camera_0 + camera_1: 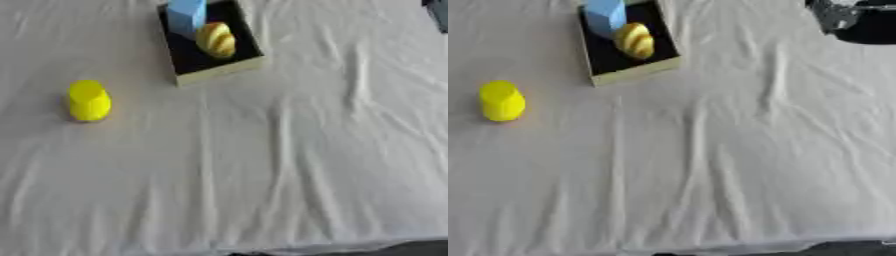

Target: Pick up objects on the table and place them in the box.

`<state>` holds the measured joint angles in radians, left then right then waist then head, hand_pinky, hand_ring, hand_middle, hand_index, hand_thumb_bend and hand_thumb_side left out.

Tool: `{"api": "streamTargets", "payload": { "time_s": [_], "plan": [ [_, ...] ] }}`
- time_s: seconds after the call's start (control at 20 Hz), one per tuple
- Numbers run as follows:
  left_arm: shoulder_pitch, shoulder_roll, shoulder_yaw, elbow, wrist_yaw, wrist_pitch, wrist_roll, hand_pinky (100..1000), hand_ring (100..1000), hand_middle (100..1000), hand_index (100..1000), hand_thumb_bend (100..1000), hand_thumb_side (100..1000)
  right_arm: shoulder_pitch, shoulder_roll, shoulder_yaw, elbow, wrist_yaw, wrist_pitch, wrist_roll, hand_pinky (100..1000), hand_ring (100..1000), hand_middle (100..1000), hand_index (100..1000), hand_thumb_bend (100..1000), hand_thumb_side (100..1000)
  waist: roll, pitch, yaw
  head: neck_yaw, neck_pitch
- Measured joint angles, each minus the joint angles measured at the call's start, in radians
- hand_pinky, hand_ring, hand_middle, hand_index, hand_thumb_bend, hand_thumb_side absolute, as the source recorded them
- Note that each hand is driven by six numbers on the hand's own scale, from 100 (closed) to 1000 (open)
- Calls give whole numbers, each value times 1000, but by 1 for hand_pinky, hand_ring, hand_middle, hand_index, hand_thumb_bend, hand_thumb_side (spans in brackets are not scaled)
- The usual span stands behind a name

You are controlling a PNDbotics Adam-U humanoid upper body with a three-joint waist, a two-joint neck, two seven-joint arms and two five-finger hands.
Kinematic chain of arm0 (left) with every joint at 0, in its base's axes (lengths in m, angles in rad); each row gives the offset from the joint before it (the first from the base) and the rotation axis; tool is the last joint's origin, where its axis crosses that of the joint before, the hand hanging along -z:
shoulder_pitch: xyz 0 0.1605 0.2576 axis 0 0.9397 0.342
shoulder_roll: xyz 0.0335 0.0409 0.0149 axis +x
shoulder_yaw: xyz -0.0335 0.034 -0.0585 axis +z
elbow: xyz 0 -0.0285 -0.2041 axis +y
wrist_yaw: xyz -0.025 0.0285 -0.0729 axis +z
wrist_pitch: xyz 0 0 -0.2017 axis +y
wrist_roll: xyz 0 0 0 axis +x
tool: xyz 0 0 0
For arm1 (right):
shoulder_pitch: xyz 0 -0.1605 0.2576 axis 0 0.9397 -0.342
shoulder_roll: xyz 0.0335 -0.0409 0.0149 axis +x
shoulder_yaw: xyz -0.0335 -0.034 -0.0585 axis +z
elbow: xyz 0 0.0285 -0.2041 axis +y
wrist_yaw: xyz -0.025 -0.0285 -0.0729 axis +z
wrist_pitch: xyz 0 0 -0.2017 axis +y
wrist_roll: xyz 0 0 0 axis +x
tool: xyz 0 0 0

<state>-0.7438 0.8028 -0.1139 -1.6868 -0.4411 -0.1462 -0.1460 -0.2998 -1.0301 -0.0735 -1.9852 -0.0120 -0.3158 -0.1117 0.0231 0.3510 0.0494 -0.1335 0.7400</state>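
Box [220, 70], with cream walls and a black inside, is set at the far middle of the table, slightly askew, and its far end is cut off by the top edge of both views. The whole table is covered by a wrinkled white cloth [289, 165]. At the upper right corner of the right eye view a dark and silver part of the robot's right hand [837, 15] is seen above the cloth, well apart from the box; whether its fingers are straight or curled cannot be told, and nothing is seen in it. A light blue block [186, 16] is stood in the far part of the box. Just beside it, a yellow striped oval object [216, 40] is laid in the box. A yellow cylinder [88, 100] is stood upright on the cloth at the left, well apart from the box
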Motion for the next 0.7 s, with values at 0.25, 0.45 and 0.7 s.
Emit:
{"api": "streamTargets", "payload": {
  "time_s": [0.25,0.45,0.7],
  "plan": [
    [-95,33,-109,109,-68,-65,-71,921,868,810,929,564,119,32,15,-27,0,0,-46,-50,953,886,668,899,100,100,5,-6,-4,15,9],
    [-166,-4,-206,212,-131,-93,-135,926,875,818,927,585,147,40,24,-30,0,1,-51,-64,954,884,669,897,100,100,7,-12,2,14,16],
    [-221,-66,-259,337,-162,-123,-212,925,875,817,922,595,194,44,33,-30,0,2,-44,-66,957,884,666,897,100,100,9,-14,7,12,24]
  ]
}}
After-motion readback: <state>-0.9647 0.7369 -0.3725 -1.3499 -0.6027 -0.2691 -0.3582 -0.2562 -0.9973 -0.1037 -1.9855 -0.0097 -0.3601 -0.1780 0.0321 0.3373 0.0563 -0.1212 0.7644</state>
